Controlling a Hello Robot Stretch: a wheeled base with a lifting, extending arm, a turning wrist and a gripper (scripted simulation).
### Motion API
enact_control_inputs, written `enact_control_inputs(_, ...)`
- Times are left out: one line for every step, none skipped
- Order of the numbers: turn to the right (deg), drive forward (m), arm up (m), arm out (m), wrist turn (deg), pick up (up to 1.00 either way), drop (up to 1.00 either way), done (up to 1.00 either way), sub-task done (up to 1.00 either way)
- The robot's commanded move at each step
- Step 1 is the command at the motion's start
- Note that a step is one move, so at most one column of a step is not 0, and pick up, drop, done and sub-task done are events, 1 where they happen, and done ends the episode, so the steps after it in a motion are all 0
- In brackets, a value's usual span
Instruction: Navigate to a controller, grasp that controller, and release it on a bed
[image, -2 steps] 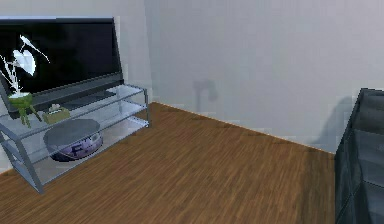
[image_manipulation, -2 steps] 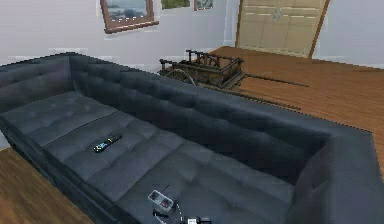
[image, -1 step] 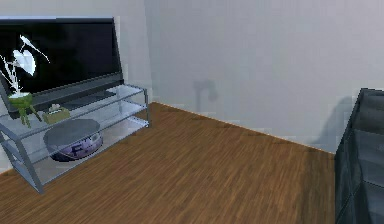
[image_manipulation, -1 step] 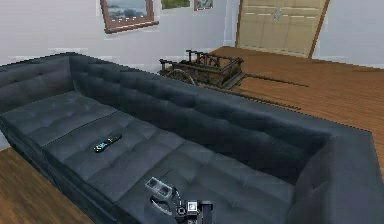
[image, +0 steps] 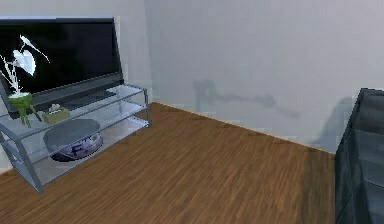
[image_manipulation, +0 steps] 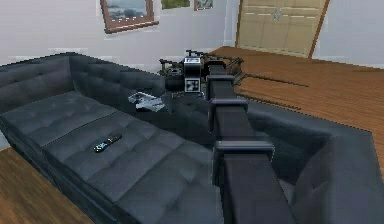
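Arm side view: a dark tufted sofa (image_manipulation: 60, 110) runs from the picture's left across the foreground, its back against a white wall. On the seat lies a pale grey, lobed object whose shape and colour fit a controller (image_manipulation: 148, 100); it rests flat on the cushion near the sofa's back. A slim dark remote (image_manipulation: 107, 144) lies on the same seat, nearer the front edge and well apart from the controller. The arm (image_manipulation: 236, 140) rises as a dark square bar from the bottom edge, ending in two small white marked squares. To their left is the hand (image_manipulation: 172, 68), dark against the sofa's back, up and to the right of the controller. I cannot tell whether its fingers stand apart or together, nor whether it holds anything, nor whether it touches the sofa. A framed picture (image_manipulation: 128, 12) hangs on the wall above the sofa. Beyond the arm, wooden floor (image_manipulation: 330, 90) leads to a pale panelled door (image_manipulation: 282, 28). Forward view: a flat television (image: 65, 55) stands on a glass stand (image: 110, 110) at the left. A potted plant (image: 20, 75) with white blooms and a small box (image: 57, 115) share the top shelf; a round grey object (image: 75, 140) sits on the lower shelf. The sofa's dark end shows at the right edge.
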Motion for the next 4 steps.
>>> enact_control_inputs(0.0, 0.00, 0.00, 0.00, -45.0, 0.00, 0.00, 0.00, 0.00)
enact_control_inputs(0.0, 0.00, 0.00, 0.00, -45.0, 0.00, 0.00, 0.00, 0.00)
enact_control_inputs(0.0, 0.00, 0.00, 0.00, -12.0, 0.00, 0.00, 0.00, 0.00)
enact_control_inputs(0.0, 0.00, 0.00, -0.28, 0.0, 0.00, 0.00, 0.00, 0.00)
